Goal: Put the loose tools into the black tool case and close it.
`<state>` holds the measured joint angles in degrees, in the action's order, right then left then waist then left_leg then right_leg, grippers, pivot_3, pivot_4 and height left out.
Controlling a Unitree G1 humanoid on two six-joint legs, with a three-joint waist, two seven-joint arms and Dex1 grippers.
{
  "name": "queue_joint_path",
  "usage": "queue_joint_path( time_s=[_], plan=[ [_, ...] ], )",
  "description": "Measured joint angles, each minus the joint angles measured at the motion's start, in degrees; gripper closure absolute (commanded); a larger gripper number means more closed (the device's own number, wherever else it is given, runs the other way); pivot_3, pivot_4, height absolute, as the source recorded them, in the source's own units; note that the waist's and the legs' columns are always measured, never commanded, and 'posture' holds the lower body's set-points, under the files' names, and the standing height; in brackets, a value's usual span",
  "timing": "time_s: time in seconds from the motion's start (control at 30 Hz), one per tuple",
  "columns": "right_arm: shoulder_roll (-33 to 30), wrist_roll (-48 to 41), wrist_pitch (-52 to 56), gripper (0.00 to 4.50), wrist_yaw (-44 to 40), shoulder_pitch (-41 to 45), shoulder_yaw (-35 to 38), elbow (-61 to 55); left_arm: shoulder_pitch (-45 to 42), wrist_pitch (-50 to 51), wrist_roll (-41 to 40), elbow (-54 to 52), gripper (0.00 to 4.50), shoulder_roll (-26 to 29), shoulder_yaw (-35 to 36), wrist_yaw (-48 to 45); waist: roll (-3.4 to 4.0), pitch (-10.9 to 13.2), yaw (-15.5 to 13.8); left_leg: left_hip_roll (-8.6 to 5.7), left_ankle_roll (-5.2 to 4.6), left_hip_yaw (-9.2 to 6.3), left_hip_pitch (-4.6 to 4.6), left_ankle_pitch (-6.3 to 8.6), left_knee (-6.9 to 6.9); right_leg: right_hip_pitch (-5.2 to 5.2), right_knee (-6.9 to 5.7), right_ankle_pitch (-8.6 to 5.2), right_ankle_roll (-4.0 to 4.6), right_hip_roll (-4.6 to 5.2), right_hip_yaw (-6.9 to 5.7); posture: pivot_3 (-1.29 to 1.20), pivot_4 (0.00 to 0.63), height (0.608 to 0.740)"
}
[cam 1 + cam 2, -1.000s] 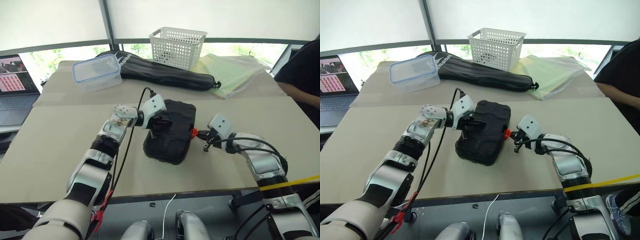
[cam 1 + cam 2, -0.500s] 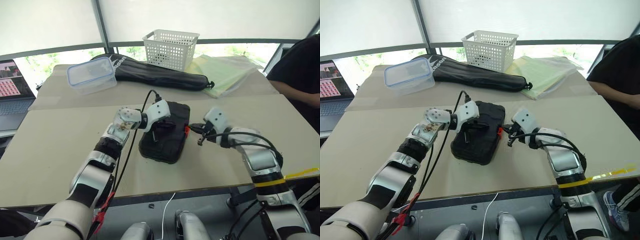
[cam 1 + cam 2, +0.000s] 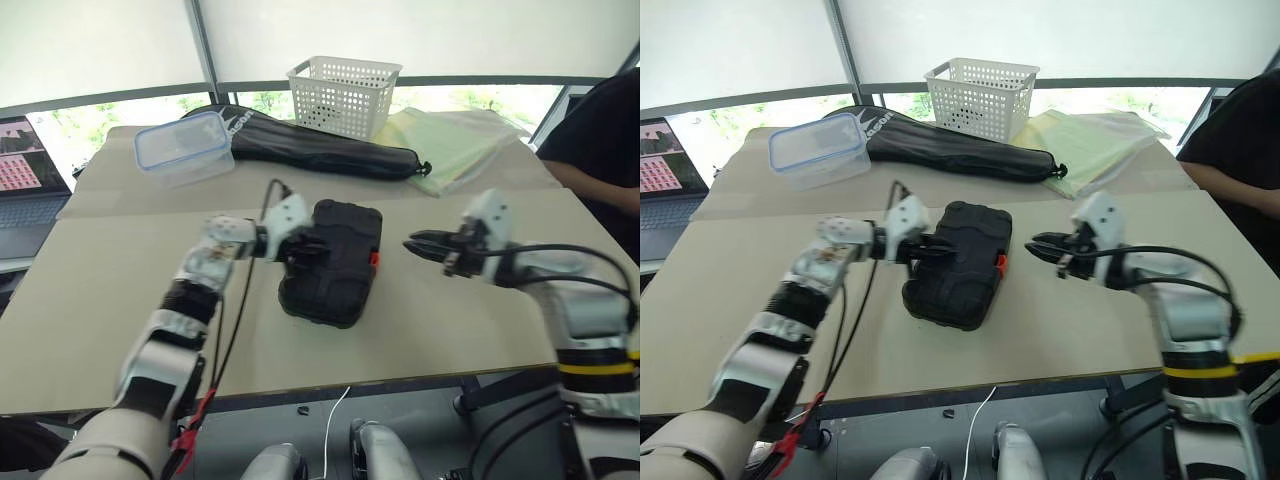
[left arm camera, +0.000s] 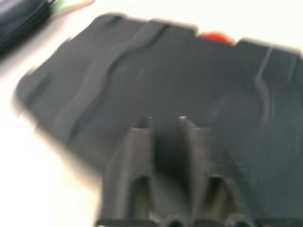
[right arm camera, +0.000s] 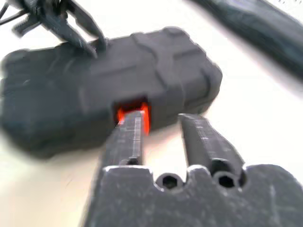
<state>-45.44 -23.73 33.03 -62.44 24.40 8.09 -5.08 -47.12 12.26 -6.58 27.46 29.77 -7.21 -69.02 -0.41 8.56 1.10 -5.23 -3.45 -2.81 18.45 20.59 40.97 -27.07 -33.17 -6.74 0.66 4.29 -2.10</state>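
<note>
Head view: both grippers (image 3: pixel 312 250) (image 3: pixel 425 243) flanking case (image 3: pixel 335 262)

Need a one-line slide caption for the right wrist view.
Open right gripper facing the orange latch of the closed black tool case, left gripper at its far side.

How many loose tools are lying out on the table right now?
0. None lie on the tabletop. The black tool case sits shut at the centre with its orange latch showing, so any tools inside it are hidden. The long black bag could also hide something.
</note>
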Motion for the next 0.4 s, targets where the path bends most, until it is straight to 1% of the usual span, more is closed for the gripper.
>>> queue_joint_path(
  time_s=[0.03,0.07,0.13,0.2,0.23,0.27,0.3,0.4],
  plan=[
    [-1.5,-0.6,0.1,1.71,-1.8,-1.1,0.6,0.1,1.6,1.2,-1.1,-2.0,2.08,2.1,1.1,-1.3,0.01,0.0,0.1,0.0,0.0,0.0,0.01,0.0,-0.01,-0.02,-0.01,0.0,0.0,0.0,0.0,0.0,0.15,0.74],
    [-3.6,-2.2,0.5,1.28,-4.5,-2.0,1.6,0.9,4.5,3.7,-3.4,-5.7,1.67,6.0,3.3,-3.4,0.04,0.1,0.2,0.0,0.0,0.04,0.04,0.0,0.0,-0.05,0.0,0.0,0.0,0.0,-0.01,0.0,0.15,0.74],
    [-6.6,-4.2,1.4,0.83,-7.9,-2.6,3.2,2.4,9.2,7.1,-6.8,-11.8,1.29,11.7,6.6,-6.3,0.04,0.2,0.2,-0.01,-0.01,0.03,0.05,0.0,0.02,-0.06,0.01,0.0,0.0,0.02,-0.01,0.0,0.15,0.74],
    [-10.6,-6.6,2.1,0.07,-12.5,-2.7,4.7,4.6,15.7,12.2,-11.0,-19.4,0.51,19.1,11.5,-8.8,0.05,0.3,-0.1,-0.02,-0.02,0.02,0.05,0.01,-0.02,-0.05,0.07,-0.01,0.0,0.03,-0.03,0.0,0.15,0.74],
    [-12.3,-7.1,2.2,0.0,-14.4,-2.8,5.4,5.4,18.6,14.4,-12.2,-21.9,0.18,22.4,14.1,-9.3,0.04,0.3,-0.3,-0.01,-0.02,0.0,0.04,0.02,-0.02,-0.05,0.08,-0.02,0.0,0.02,-0.06,0.0,0.15,0.74],
    [-13.4,-7.4,2.2,0.0,-15.8,-3.1,6.1,6.1,20.5,15.7,-13.0,-23.5,0.08,24.4,16.1,-9.4,0.04,0.3,-0.4,-0.01,-0.02,-0.02,0.04,0.02,-0.03,-0.04,0.1,-0.02,0.01,0.02,-0.08,0.0,0.15,0.74],
    [-14.0,-7.7,1.9,0.0,-16.9,-3.0,6.3,7.1,22.9,16.9,-14.1,-25.3,0.08,26.3,19.0,-9.2,0.04,0.3,-0.8,-0.01,-0.01,-0.04,0.0,0.02,-0.02,0.03,0.17,-0.04,0.01,0.06,-0.12,0.0,0.15,0.74],
    [-13.7,-8.0,1.1,0.0,-17.6,-2.9,6.0,8.2,26.3,18.4,-16.1,-27.8,0.08,27.1,22.3,-8.1,0.05,0.3,-1.7,-0.05,-0.02,-0.01,-0.01,0.04,-0.01,0.07,0.12,-0.04,0.0,0.12,-0.11,0.0,0.15,0.74]
  ],
)
